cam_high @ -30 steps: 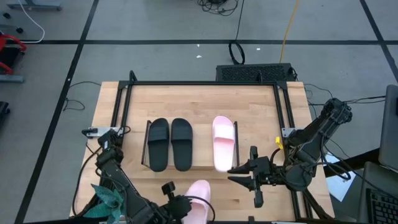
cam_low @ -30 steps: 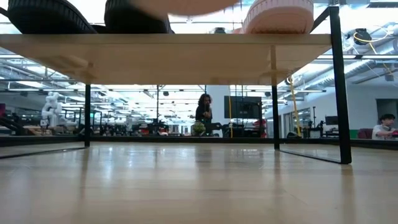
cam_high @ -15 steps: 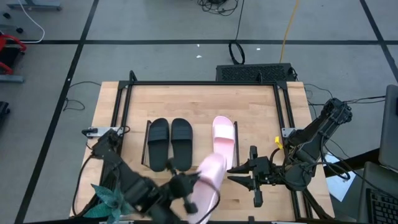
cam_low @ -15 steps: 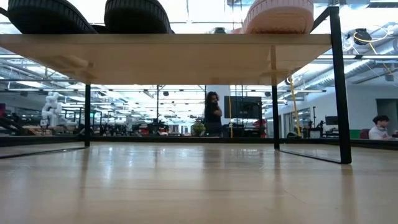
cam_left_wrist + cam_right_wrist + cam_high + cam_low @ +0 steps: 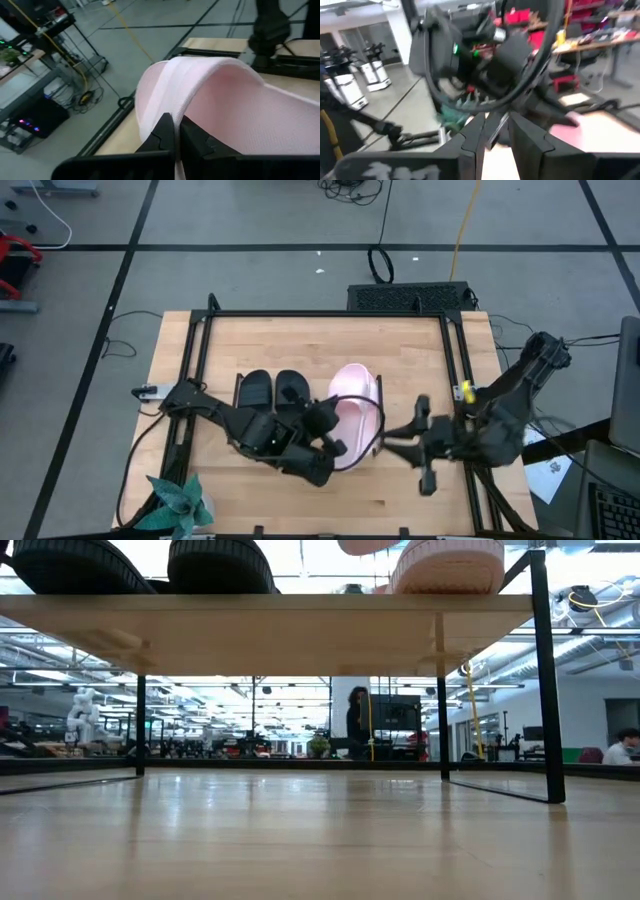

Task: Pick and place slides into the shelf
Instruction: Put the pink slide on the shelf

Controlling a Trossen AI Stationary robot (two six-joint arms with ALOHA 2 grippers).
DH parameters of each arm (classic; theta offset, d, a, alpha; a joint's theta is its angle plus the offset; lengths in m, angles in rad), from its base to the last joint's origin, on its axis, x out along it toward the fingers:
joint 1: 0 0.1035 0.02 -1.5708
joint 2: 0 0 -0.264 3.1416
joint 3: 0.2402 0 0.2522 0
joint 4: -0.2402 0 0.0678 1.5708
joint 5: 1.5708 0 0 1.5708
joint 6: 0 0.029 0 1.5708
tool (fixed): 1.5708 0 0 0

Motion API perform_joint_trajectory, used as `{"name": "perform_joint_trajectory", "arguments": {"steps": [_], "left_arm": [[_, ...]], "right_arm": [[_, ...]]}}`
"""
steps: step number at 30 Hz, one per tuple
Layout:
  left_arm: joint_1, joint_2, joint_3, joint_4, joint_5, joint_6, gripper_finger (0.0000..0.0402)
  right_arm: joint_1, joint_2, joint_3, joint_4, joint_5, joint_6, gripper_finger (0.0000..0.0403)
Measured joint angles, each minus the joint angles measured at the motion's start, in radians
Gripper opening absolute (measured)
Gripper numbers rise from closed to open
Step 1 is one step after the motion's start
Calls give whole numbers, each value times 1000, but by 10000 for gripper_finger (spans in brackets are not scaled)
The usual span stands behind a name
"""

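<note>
My left gripper [image 5: 335,435] is shut on a pale pink slide [image 5: 355,415] and holds it above the shelf [image 5: 300,630], between the black pair and the other pink slide. Two black slides [image 5: 255,392] [image 5: 292,388] rest sole-down on the shelf's board. The second pink slide [image 5: 450,565] also rests there; in the high view the held one mostly covers it. The held slide's underside shows at the top of the low view [image 5: 370,545]. My right gripper [image 5: 402,442] is open and empty, right of the shelf. My left gripper pinches the edge of the pink slide's wide strap [image 5: 167,107] between its two fingers [image 5: 164,135]. The fingers come from the table's near-left side, slanting. The slide is lifted clear above the shelf board and tilted, its sole [image 5: 260,115] stretching away beyond the fingers.
The shelf stands inside a black rail frame [image 5: 200,360] on the wooden tabletop. A green plant [image 5: 178,505] sits at the near left edge. A dark box [image 5: 410,297] lies beyond the far edge. People move in the room behind, seen in the low view.
My left gripper has carried the pink slide from the table's near edge up and toward the far edge, over the shelf, and the slide has turned and tipped on the way. My right arm has drawn back a little toward the table's right edge.
</note>
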Motion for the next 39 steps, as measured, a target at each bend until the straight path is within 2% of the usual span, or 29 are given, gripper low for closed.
{"name": "perform_joint_trajectory", "arguments": {"steps": [3, 7, 10, 14, 39], "left_arm": [[21, 0, 0, -28, 7, -2, 0], [41, 0, -4, -117, 10, -67, 0], [49, 1, -9, -190, 11, -146, 0], [51, 1, -9, -201, -6, -180, 0], [73, 2, -184, -230, 5, -314, 0]], "right_arm": [[7, -62, 0, 5, 41, -86, 75], [7, -144, 0, 7, 41, -176, 75], [7, -191, 0, 7, 40, -207, 75], [7, -227, 0, 6, 39, -247, 75], [7, -230, 0, -17, 38, -262, 75]]}}
